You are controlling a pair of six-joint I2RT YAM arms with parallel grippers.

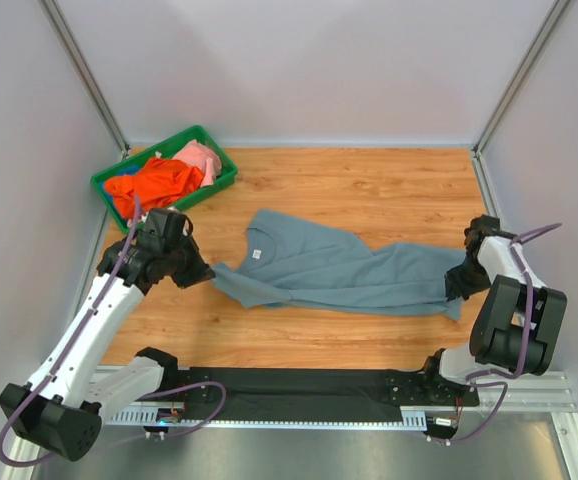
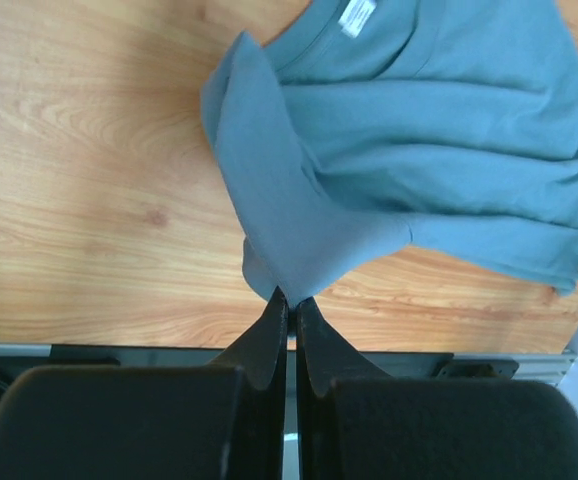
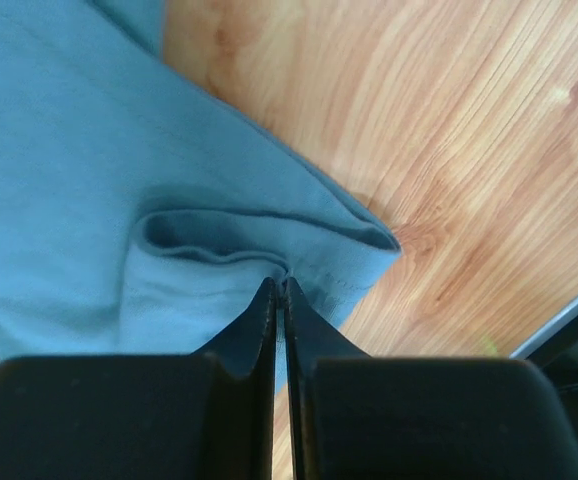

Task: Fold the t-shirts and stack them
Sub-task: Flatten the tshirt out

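The wooden table [image 1: 369, 190] carries everything, with pale walls on three sides. Across its middle, nearer the front edge than the back, lies the slate grey-blue t-shirt [image 1: 339, 272] [image 2: 439, 130] [image 3: 59, 150]. It is spread lengthways from left to right, with the neck toward the left edge and the hem toward the right edge. The cloth is rumpled, with long folds running along it.

The green bin [image 1: 146, 154] stands in the far left corner, set at an angle to the table's edges. It holds a crumpled orange t-shirt [image 1: 154, 185] and, touching it on the back side, a pale pink t-shirt [image 1: 202, 158].

The left gripper [image 1: 205, 272] [image 2: 291, 300] is at the shirt's left end, near the left edge of the table. Its jaws are pressed together on a pinch of the grey-blue cloth, which fans out from the fingertips. The right gripper [image 1: 459, 283] [image 3: 281, 288] is at the shirt's other end, near the right edge. Its jaws are likewise closed tight, gripping a fold of the fabric just beside the stitched hem corner.

The small white neck label [image 1: 257, 254] [image 2: 357, 15] shows inside the collar, facing up.
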